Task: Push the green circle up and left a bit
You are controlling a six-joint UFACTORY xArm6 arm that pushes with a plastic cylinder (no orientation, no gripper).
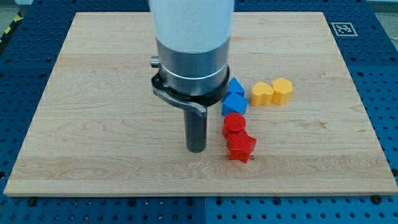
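Observation:
No green circle shows anywhere in the camera view; the arm's wide body hides part of the board behind it. My tip [196, 149] rests on the wooden board [93, 124], just left of a red round block [234, 123] and a red star block [241, 147]. Two blue blocks [234, 99] sit above the red ones, one behind the other, next to the arm's body.
A yellow heart block [262, 93] and a yellow hexagon block [282, 89] sit side by side to the right of the blue blocks. A printed marker tag [342, 28] sits at the board's top right corner. Blue perforated table surrounds the board.

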